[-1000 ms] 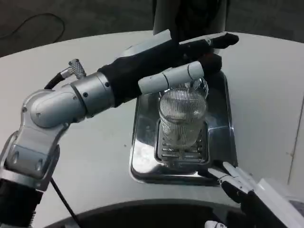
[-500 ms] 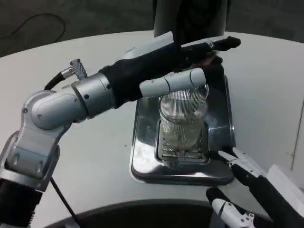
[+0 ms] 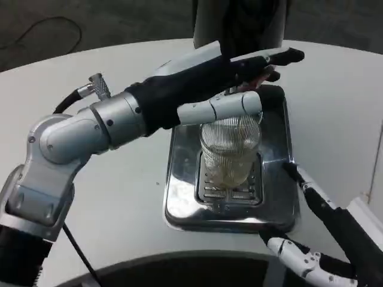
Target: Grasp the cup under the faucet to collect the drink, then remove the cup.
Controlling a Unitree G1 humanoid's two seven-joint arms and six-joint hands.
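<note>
— Fingers (image 3: 239, 106) of our left robot hand (image 3: 206, 81) reach across the rim of the cup (image 3: 230, 149); whether they clamp it, we cannot tell.

— Our right robot hand (image 3: 326, 239) hangs spread and empty by the tray's (image 3: 179, 191) near corner.

— We judge the ribbed cup, on the drip grate (image 3: 230, 191) under the dispenser (image 3: 239, 21), stiff, slippery, breakable. We'd grip its sides mid-wall.

— We'd mind the tray rim on the counter (image 3: 119, 197) and the dispenser overhead.

Clear ribbed cup (image 3: 230, 149) on a shiny silver tray (image 3: 179, 191), white table (image 3: 119, 197)
</note>
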